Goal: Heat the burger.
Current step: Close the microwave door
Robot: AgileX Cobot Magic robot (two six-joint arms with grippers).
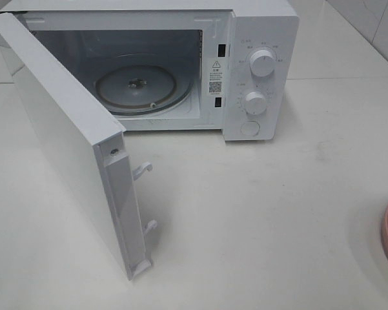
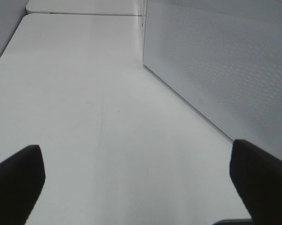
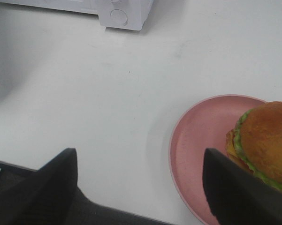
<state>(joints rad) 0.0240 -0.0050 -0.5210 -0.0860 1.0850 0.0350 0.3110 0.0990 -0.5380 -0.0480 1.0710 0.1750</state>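
Burger (image 3: 267,140) sits on a round pink plate (image 3: 199,136) near the right edge of the desk (image 1: 258,213), well apart from the microwave (image 1: 245,64), which stands toward the back edge with its door (image 1: 58,142) swung wide and the glass turntable (image 1: 135,89) bare inside. In the high view only a sliver of the plate shows at the right edge, and the burger itself is out of frame there; neither arm appears in that view.

The right tool (image 3: 141,187) hangs released above bare desk just beside the plate, jaws spread wide and grasping nothing; the burger lies off to one side of its gap, not between the fingers. The left tool (image 2: 141,187) is likewise released and empty, low over the desk by the outer face of the open door.

By my reading, the right arm is clearly the nearer one, so the pick falls to it: it needs to shift sideways over the plate until the bun sits between the fingers. The burger is tall and roughly round, so no long axis dictates the approach.
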